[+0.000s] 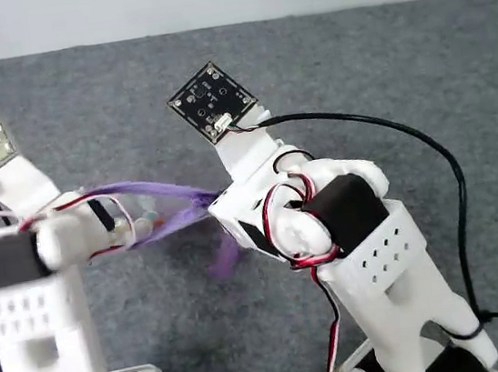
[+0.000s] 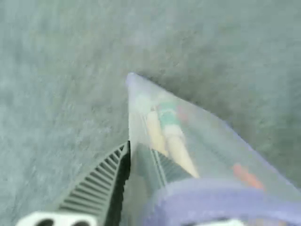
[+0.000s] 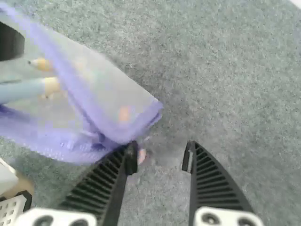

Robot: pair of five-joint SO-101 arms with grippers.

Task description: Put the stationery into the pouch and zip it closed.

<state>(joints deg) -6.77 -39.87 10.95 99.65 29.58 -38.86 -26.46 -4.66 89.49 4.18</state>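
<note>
over the mat [image 1: 398, 65], left jaws grip pouch [image 2: 207, 150].

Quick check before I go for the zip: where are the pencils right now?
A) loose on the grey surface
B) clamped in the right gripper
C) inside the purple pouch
C: the pencils show through the translucent wall of the pouch, and the right gripper is open with nothing between its jaws.
</note>
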